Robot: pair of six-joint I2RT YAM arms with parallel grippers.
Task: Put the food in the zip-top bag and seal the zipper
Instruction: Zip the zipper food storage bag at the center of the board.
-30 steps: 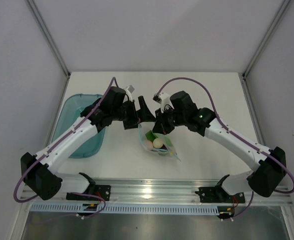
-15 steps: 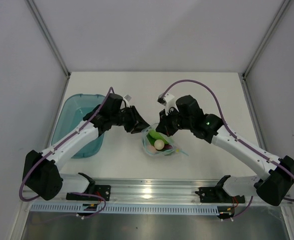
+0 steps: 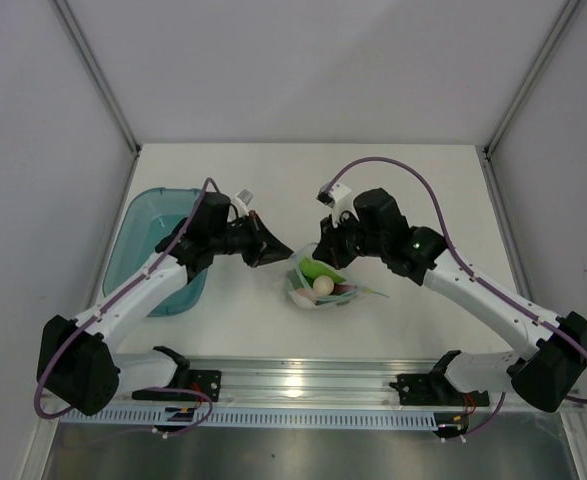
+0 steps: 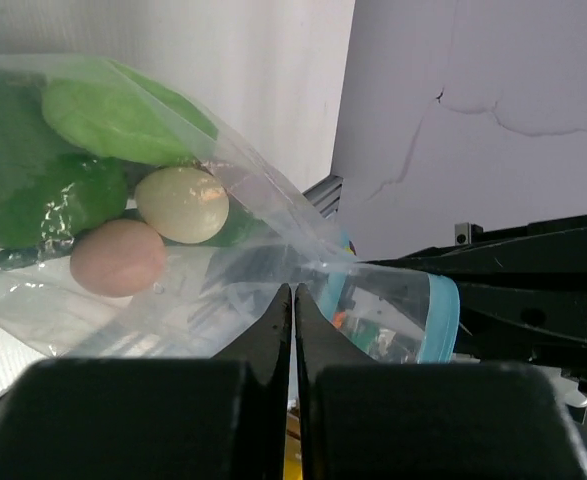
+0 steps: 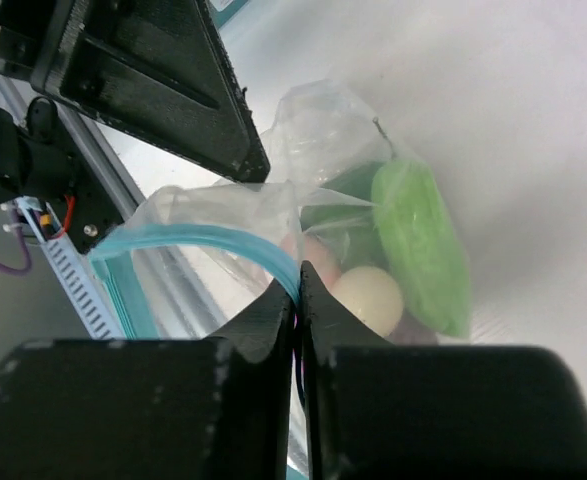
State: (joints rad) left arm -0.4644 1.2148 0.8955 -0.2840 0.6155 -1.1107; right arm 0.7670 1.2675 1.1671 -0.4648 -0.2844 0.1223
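From above, the zip-top bag (image 3: 325, 290) lies on the white surface (image 3: 423, 190) between both arms. Left wrist: the left gripper (image 4: 293, 292) is shut in front of its clear film, the food (image 4: 103, 190) inside. Right wrist: the right gripper (image 5: 298, 290) clamps the zipper (image 5: 203, 236).

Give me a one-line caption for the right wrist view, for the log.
Right gripper pinching the teal zipper of the zip-top bag, with green and cream food inside.
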